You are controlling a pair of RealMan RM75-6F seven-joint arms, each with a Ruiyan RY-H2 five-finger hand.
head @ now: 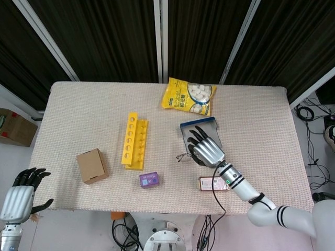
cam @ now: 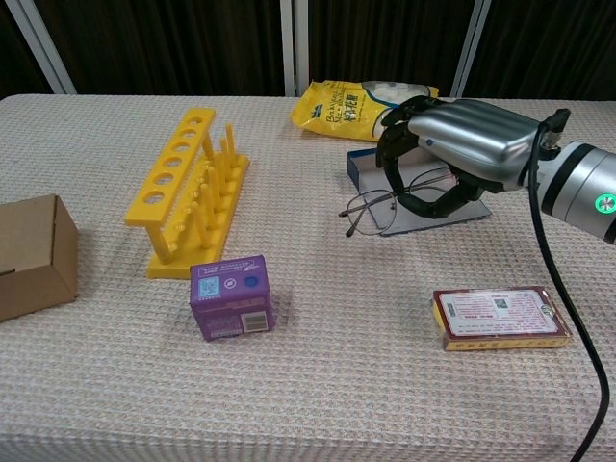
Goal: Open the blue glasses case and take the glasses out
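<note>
Right hand: its dark fingers curl around the glasses and hold them up off the table, over the front edge of the case.
Glasses: thin wire ones, held in the right hand. One lens and the ends of both arms stick out to the left of the fingers.
Blue glasses case: lying open and flat on the table, just in front of the yellow bag. The hand hides most of it.
Left hand: low at the near left corner, off the table. Its fingers are spread and it holds nothing.
Yellow bag: a snack bag with white round pieces, at the back of the table.
Yellow rack: a rack with a row of holes, left of the case.
Purple box: small, near the front end of the rack.
Cardboard box: brown, on the left side.
Red box: flat, near the front edge, on the right.
</note>
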